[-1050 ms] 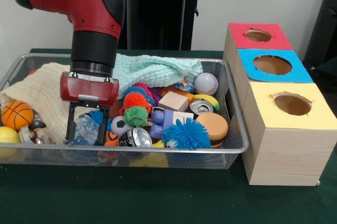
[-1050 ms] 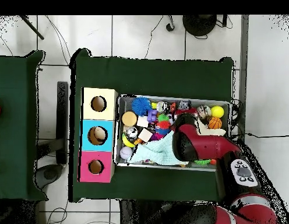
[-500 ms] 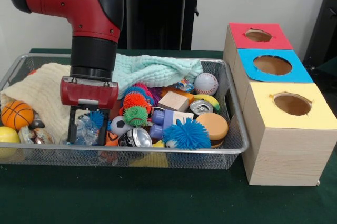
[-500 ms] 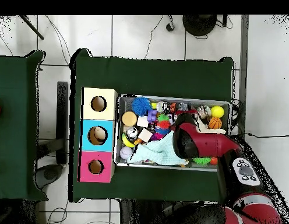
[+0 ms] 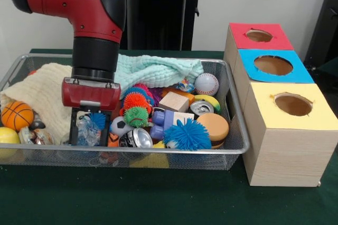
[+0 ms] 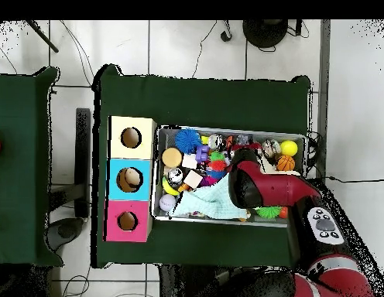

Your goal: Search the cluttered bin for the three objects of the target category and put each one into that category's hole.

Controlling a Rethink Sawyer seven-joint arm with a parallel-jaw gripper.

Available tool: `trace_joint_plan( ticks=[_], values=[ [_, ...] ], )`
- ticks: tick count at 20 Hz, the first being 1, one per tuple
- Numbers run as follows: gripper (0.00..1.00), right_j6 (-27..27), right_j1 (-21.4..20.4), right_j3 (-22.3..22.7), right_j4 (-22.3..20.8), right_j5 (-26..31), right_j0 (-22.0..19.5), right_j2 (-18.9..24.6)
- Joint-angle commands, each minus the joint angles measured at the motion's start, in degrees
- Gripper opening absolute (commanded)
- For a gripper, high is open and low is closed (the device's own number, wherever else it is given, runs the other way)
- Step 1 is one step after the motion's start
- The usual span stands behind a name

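The gripper [image 5: 90, 130] stands low in the wire bin [image 5: 235, 146], its jaws wide open on either side of a crumpled clear plastic bottle [image 5: 87, 129] standing roughly upright between them. Firm contact cannot be confirmed. Three boxes [image 5: 289, 146] stand at 3 o'clock from the bin. The yellow-topped hole [image 5: 293, 104] shows empty.

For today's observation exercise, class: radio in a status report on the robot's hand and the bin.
Hand down in bin, fingers astride crumpled clear plastic bottle. Grip unconfirmed. Small blue spiky ball and soccer ball crowd alongside.
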Motion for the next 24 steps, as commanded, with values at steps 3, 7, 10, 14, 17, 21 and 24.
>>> trace_joint_plan(
  ticks=[3, 7, 10, 14, 17, 21, 24],
  values=[
    [1.0, 4.8, -0.2, -0.8, 1.1, 8.6, 1.2, 1.2],
    [1.0, 4.4, 0.2, -1.0, 0.9, 9.9, 0.7, 2.2],
    [1.0, 4.2, 0.3, -1.0, 0.9, 10.6, 0.8, 2.1],
    [1.0, 4.1, 0.3, -1.0, 0.8, 11.1, 1.0, 1.9],
    [0.0, 2.8, 0.3, -1.2, 0.0, 12.7, 0.9, 2.1],
    [0.0, 2.0, 0.4, -1.4, -0.1, 14.3, 0.7, 2.5],
    [0.0, 2.5, 0.6, -1.3, 0.0, 14.1, 0.9, 2.0]
  ],
)
